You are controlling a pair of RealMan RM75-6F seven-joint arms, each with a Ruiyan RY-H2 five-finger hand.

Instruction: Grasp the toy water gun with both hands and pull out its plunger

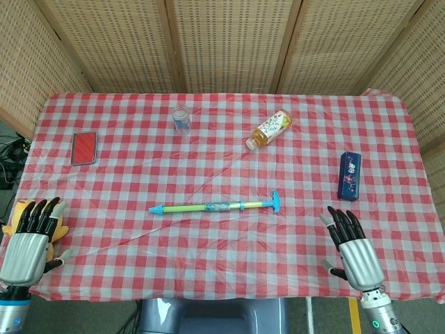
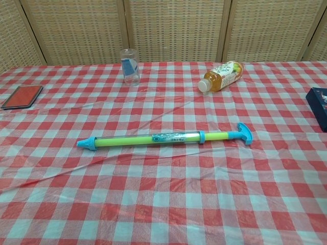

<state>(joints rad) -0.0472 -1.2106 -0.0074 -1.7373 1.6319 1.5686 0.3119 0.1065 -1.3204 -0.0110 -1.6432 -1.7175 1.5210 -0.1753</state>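
Observation:
The toy water gun (image 1: 215, 207) (image 2: 163, 138) lies flat across the middle of the checked table, blue nozzle to the left and blue T-handle (image 1: 275, 201) (image 2: 244, 134) of its plunger to the right. My left hand (image 1: 29, 243) hovers at the near left corner, fingers spread, holding nothing. At the near right edge my right hand (image 1: 352, 248) is also spread and empty, well right of the handle. Neither hand shows in the chest view.
A clear glass (image 1: 181, 120) and a tea bottle on its side (image 1: 269, 129) lie behind the gun. A red flat case (image 1: 84, 147) is at the left, a dark blue box (image 1: 349, 175) at the right. Something yellow (image 1: 14, 221) sits by my left hand.

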